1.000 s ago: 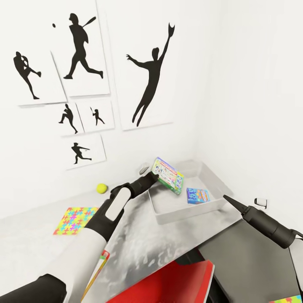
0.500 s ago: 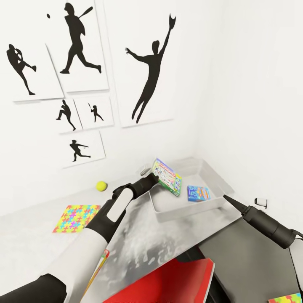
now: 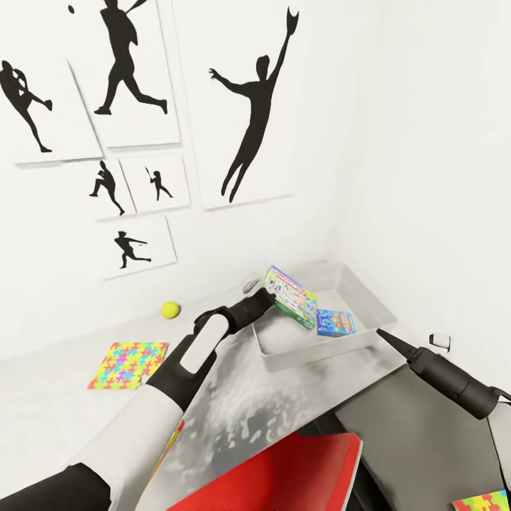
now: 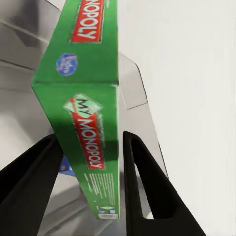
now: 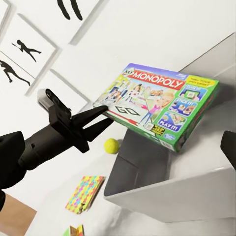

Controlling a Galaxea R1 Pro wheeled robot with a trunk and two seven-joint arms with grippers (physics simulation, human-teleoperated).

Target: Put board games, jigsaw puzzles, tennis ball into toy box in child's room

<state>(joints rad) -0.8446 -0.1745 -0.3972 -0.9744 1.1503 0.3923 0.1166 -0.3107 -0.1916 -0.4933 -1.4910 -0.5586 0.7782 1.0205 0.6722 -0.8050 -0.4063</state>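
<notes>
- Board games, two counted near the toy box (image 3: pixel 369 304): the green Monopoly box (image 3: pixel 291 297) is held tilted over the far-left part of the tray; the blue game box (image 3: pixel 335 322) lies flat inside on the tray floor.
- Left gripper (image 3: pixel 266 297): its two black fingers (image 4: pixel 142 187) close on the narrow edge of the Monopoly box, one on each side; in the right wrist view the same box (image 5: pixel 160 110) hangs above the tray's open interior.
- Right gripper (image 3: pixel 385 336): its dark pointed tip hovers just off the tray's near-right corner, carrying nothing; whether its jaws are parted cannot be told.
- Jigsaw puzzles, two counted: one sheet (image 3: pixel 128 364) lies flat on the worktop (image 3: pixel 234 397), well to the left of the tray; a corner of a second (image 3: pixel 486 500) shows at the lower right edge of the head view.
- Tennis ball, one (image 3: pixel 170 309): it rests on the worktop by the wall, between the puzzle sheet and the tray.
- Wall prints (image 3: pixel 241 106), six counted, each with a black baseball silhouette.
- A red panel (image 3: pixel 284 475) lies low in the head view in front of the worktop.
- Change from one second ago: the Monopoly box has advanced to the right, farther over the tray and nearer the blue game box; the camera has also turned, so the prints sit higher and farther left in view.
</notes>
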